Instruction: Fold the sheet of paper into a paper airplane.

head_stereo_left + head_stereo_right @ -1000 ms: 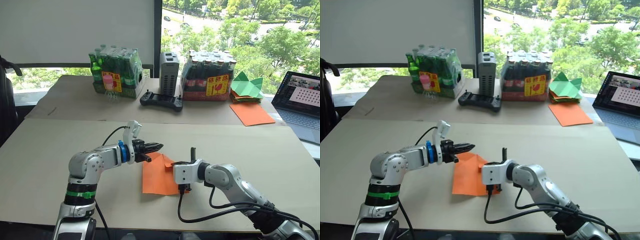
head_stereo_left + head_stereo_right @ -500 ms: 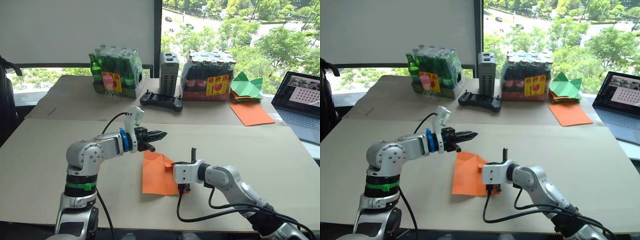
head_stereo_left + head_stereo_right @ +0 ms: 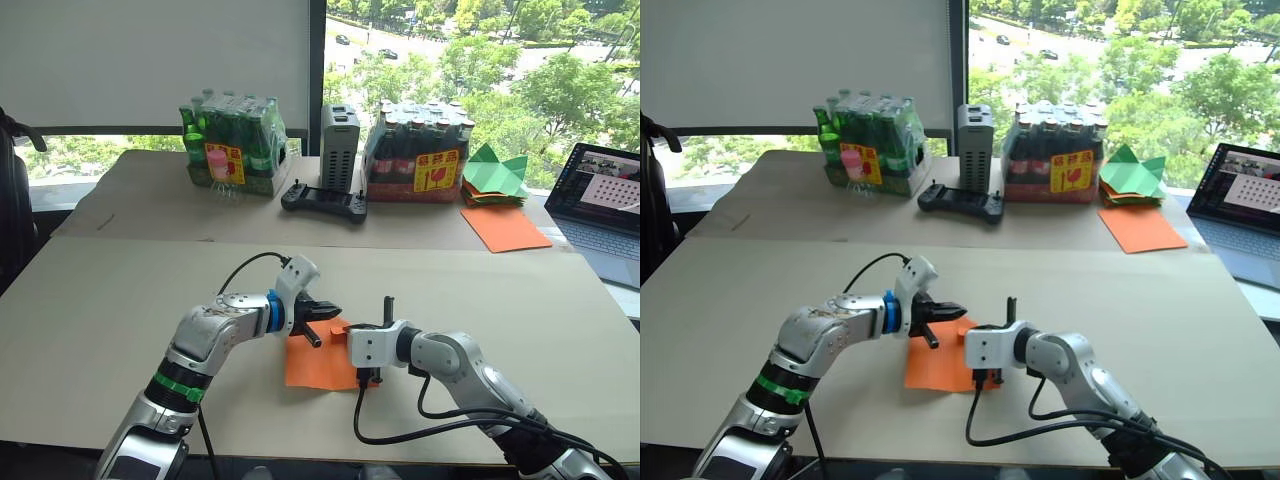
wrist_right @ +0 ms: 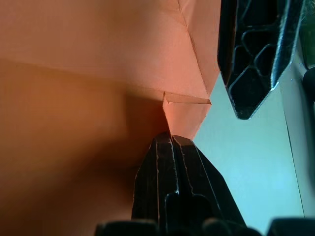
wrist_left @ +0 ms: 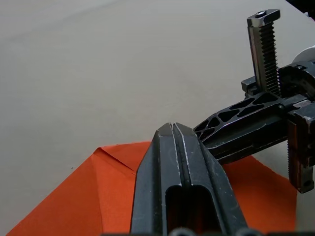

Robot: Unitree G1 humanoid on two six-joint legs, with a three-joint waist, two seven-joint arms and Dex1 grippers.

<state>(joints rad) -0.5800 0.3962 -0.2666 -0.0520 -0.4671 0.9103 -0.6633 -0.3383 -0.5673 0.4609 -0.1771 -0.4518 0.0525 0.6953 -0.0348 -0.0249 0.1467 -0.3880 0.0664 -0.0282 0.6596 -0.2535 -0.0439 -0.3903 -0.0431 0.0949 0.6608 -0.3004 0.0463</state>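
The sheet of paper (image 3: 315, 366) lies flat on the tan table, bright orange with crease lines and a small folded corner flap (image 4: 186, 114) at its far edge. My right gripper (image 4: 172, 140) is shut, its tips pinching that flap. My left gripper (image 3: 334, 312) is shut with nothing in it. Its tip (image 5: 171, 129) hovers over the paper's far edge, almost touching the right gripper's fingers (image 5: 231, 120).
At the table's back stand a pack of green bottles (image 3: 230, 145), a grey box (image 3: 338, 147), a black controller (image 3: 322, 200) and a pack of dark bottles (image 3: 420, 150). Green paper shapes (image 3: 493, 170), a larger orange sheet (image 3: 503, 228) and a laptop (image 3: 605, 200) sit far right.
My left gripper has dropped down and moved right, from above the paper's far left corner to beside the right gripper. The right arm and the paper have stayed put.
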